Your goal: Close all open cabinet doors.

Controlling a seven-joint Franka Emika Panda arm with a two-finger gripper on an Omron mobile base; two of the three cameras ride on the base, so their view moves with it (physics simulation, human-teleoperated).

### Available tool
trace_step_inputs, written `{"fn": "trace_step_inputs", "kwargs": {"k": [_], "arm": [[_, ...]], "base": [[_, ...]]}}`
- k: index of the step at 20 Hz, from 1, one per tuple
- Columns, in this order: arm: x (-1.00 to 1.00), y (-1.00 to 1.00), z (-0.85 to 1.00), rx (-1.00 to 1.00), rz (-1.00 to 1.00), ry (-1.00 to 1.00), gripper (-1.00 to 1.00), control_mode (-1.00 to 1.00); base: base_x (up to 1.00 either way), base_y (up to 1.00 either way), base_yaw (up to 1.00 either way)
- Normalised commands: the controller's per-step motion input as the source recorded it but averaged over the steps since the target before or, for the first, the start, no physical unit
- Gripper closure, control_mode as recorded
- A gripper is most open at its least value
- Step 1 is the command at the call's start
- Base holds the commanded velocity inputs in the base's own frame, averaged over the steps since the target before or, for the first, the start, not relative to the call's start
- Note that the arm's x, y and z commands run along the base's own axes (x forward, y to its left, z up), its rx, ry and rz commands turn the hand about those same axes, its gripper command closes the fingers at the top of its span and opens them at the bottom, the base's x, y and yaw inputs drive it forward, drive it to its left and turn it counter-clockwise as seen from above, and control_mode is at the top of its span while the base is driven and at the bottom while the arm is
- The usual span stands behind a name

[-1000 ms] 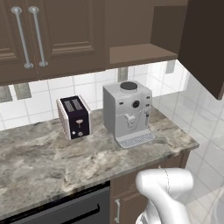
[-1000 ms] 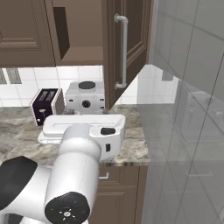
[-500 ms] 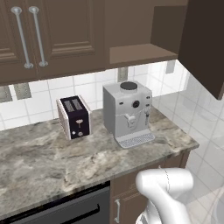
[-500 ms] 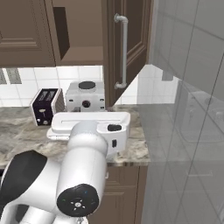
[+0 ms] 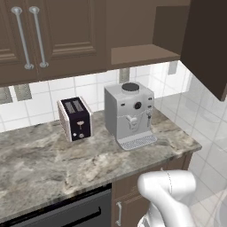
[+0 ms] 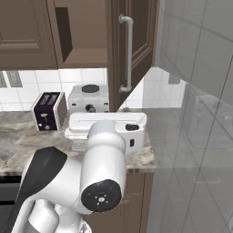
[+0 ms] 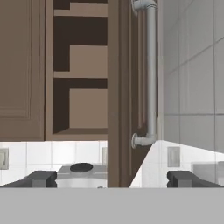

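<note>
One upper cabinet door (image 6: 136,50) stands open, swung out toward me, with its long silver handle (image 6: 129,54) facing right. In the hand view I see this door (image 7: 124,87) nearly edge-on, its handle (image 7: 152,74) to the right and the open cabinet's shelves (image 7: 81,70) to the left. In the left base view the open door (image 5: 208,44) hangs at the upper right beside the bare shelf (image 5: 142,53). The closed doors (image 5: 53,31) sit left of it. My gripper (image 7: 113,179) is open, below and short of the door, with nothing between its fingertips (image 7: 41,178).
A black toaster (image 5: 75,119) and a grey coffee machine (image 5: 131,115) stand on the marble counter (image 5: 48,164). A grey tiled wall (image 6: 195,113) rises right of the open door. My white arm (image 6: 104,182) fills the lower right base view.
My arm's elbow has lifted and moved right, carrying the hand slightly right toward the open door. The door, toaster and coffee machine have not moved.
</note>
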Motion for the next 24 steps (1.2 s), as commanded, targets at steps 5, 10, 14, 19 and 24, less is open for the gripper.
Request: {"fn": "trace_step_inputs", "kwargs": {"k": [5, 10, 14, 19, 24], "arm": [[0.31, -0.18, -0.02, 0.00, 0.00, 0.00, -1.00, -1.00], [0.31, -0.19, -0.02, 0.00, 0.00, 0.00, -1.00, -1.00], [0.29, -0.20, -0.02, 0.01, 0.00, 0.00, -1.00, -1.00], [0.25, -0.14, -0.06, 0.00, 0.00, 0.00, -1.00, -1.00], [0.23, 0.00, -0.06, 0.00, 0.00, 0.00, -1.00, -1.00]], "base": [[0.00, 0.00, 0.00], [0.00, 0.00, 0.00], [0.00, 0.00, 0.00], [0.00, 0.00, 0.00], [0.00, 0.00, 0.00]]}}
